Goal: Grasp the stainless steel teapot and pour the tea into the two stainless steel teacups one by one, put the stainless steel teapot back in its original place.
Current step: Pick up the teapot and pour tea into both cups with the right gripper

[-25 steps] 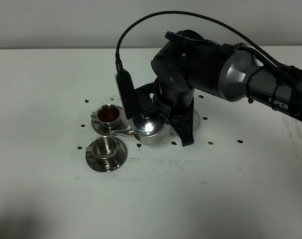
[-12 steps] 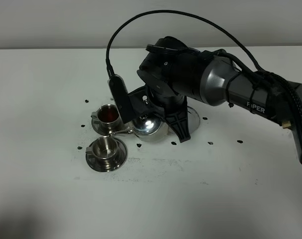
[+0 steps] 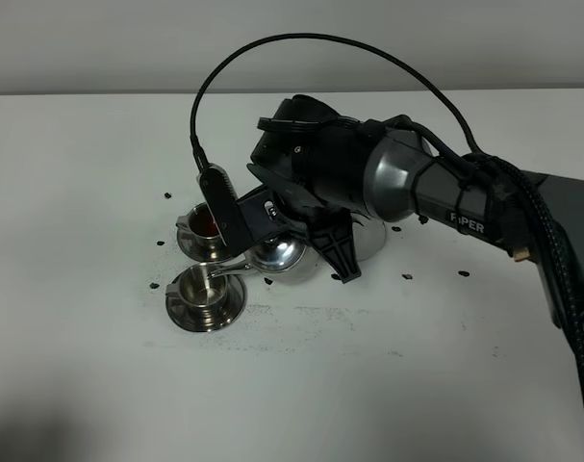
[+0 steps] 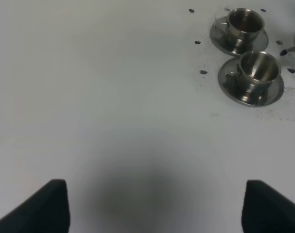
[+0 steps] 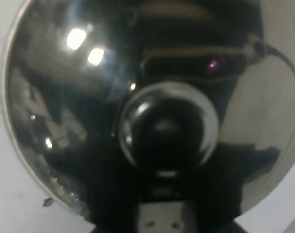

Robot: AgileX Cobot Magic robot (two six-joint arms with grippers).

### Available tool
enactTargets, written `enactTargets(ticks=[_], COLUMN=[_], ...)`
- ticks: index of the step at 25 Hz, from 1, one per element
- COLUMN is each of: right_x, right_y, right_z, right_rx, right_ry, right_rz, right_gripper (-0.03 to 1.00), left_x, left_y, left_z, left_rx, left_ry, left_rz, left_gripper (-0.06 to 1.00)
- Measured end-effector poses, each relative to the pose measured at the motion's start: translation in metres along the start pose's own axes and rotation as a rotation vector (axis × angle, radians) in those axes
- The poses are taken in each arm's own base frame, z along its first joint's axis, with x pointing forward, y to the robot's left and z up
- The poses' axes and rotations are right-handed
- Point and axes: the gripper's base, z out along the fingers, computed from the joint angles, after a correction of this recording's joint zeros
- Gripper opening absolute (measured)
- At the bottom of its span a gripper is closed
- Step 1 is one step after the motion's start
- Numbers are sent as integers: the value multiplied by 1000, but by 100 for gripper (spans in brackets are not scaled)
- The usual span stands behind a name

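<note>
A plain white worktop (image 3: 99,385) fills the scene, with little dark specks on it and a pale wall behind. The right arm (image 3: 407,188) reaches across the middle and holds the stainless steel teapot (image 3: 277,252) up off the worktop. The right jaws are clenched on the teapot at its handle side (the arm hides the grip itself, but the pot hangs there tipped). In the right wrist view the lid's round knob (image 5: 169,126) sits right in front of the camera.

Two cups stand side by side to the left of the pot, each on its own saucer. The far teacup (image 3: 203,243) has dark red-brown tea (image 3: 208,222) in it. The near teacup (image 3: 207,289) looks pale inside.

What matters most is the spout (image 3: 224,269). The pot lies tipped with the handle at the jaws and the spout pointing down and away to the left. Its tip is just over the near teacup's rim. I cannot tell if tea is falling. I think the next move needs more tipping, not sliding.

The round tray (image 3: 370,236) peeks out under the arm, on the side away from the cups.

The left jaws are wide apart, holding nothing, well away from the cups. The right arm is much nearer.
</note>
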Motion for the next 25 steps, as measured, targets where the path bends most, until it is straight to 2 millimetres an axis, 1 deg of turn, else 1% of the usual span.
enactTargets(ticks=[4,19,25], right_x=[-2,-2,-8], right_y=[0,-7,-5], right_z=[3,2,6], right_rx=[12,94,102], right_ry=[21,57,68], right_rz=[-19,-64,-91], right_gripper=[17,17,17], left_x=[0,0,0], left_y=[0,0,0], left_z=[0,0,0], left_rx=[0,0,0], left_ry=[0,0,0], left_rz=[0,0,0], left_gripper=[69,69,69])
